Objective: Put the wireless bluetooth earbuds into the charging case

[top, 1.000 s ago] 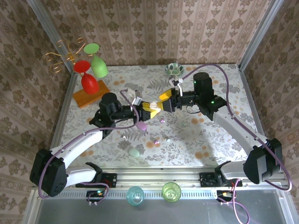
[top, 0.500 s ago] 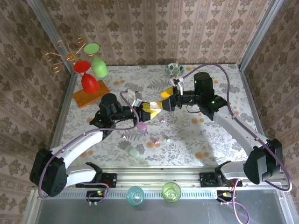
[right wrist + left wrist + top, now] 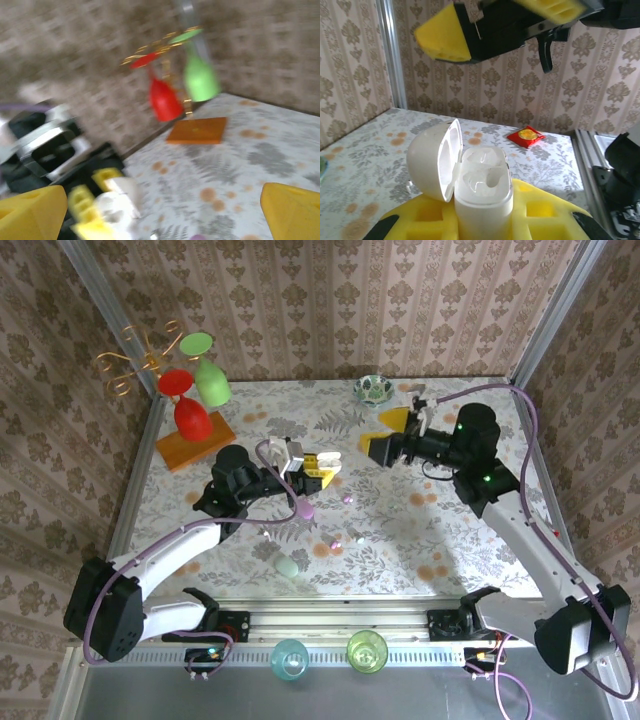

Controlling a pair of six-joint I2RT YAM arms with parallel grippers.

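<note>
Damask-papered walls are seen around a flat, leaf-printed surface. The right claw, padded in yellow foam, is spread wide at 1 o'clock. A smooth, rounded white case, lid hinged open, is gripped by the left claw near centre. Tiny glossy earbuds are scattered at its 6 o'clock.

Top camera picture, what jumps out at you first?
The red glass and green glass hang upside down at the table's far left corner. Mid-table, the left end effector grips an open white charging case. To its right, the yellow-fingered right end effector gapes wide open.
</note>
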